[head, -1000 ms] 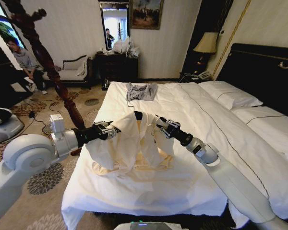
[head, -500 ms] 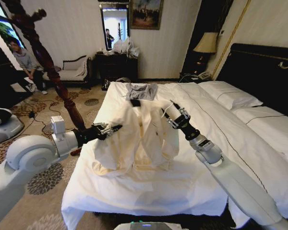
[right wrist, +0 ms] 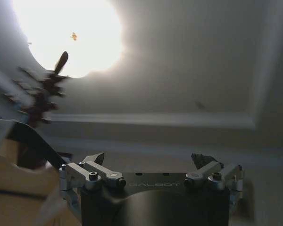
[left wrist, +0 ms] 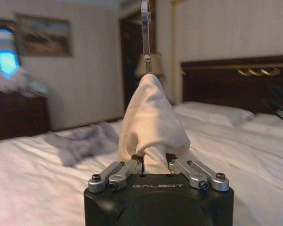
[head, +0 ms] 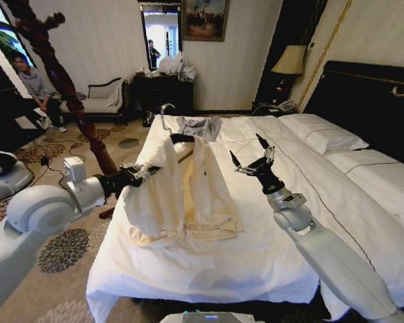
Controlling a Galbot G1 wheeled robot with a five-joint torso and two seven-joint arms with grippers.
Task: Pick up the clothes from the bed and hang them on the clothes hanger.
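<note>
Head view: my left end effector (head: 148,170) pinches the clothes (head: 182,192) over the bed (head: 256,242); at 3 o'clock, my right end effector (head: 252,158) gapes wide, empty.

The word "GALBOT" is printed in pale capitals on the black housing of the left gripper (left wrist: 155,162) (just below its fingers). The same word is seen, dimly, on the right gripper (right wrist: 151,165) housing.
</note>
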